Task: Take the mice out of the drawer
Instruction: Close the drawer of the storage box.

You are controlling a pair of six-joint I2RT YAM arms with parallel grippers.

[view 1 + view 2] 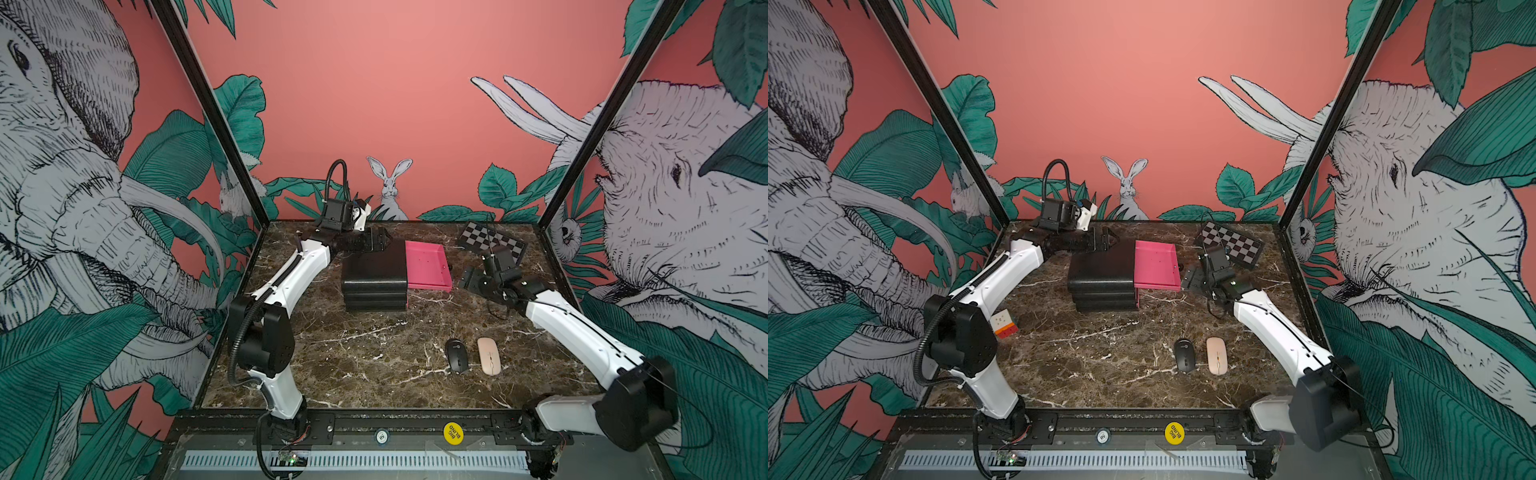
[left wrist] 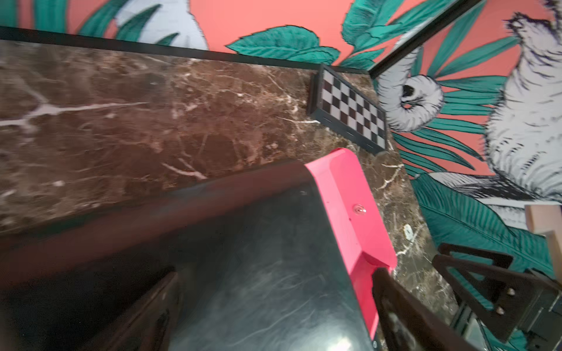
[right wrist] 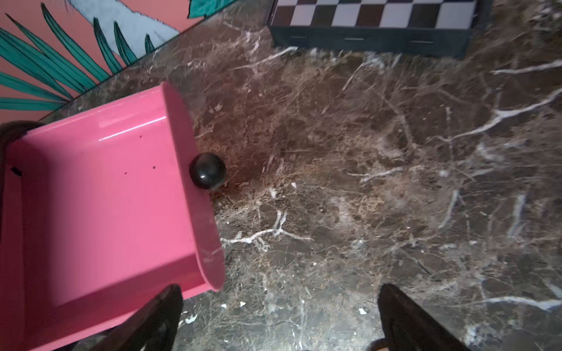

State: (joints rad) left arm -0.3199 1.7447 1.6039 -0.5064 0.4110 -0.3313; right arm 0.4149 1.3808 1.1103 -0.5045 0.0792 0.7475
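My right claw [image 3: 279, 291] is spread as wide as it goes and has hold of nothing. It hangs over the bare marble table [image 1: 353, 353], just beside the front wall of the pink drawer [image 1: 427, 266] and near its round black knob [image 3: 207, 170]. My left claw [image 2: 275, 273] is spread too and is empty. Its fingers are over the top of the black drawer cabinet [image 1: 374, 278] at the far edge; whether they press on it I cannot tell.

Two mice lie out on the table toward the front, well apart from the drawer: a black mouse [image 1: 456, 355] and a pale pink-cream mouse [image 1: 488, 355], side by side and close but not touching. The drawer stands pulled out, and all of its floor that I can see is bare, so I judge this drawer emptied. Its rear part may be tucked under the cabinet top, though, and the lower tiers are shut, so more mice could be waiting inside.

A round yellow sticker [image 1: 453, 432] on the front rail reads "BIG BLIND". The small white sticker [image 1: 381, 436] beside it is too small to read. Neither mouse shows a legible brand, and the folded chessboard [image 1: 492, 245] at the far right carries no writing that I can see.
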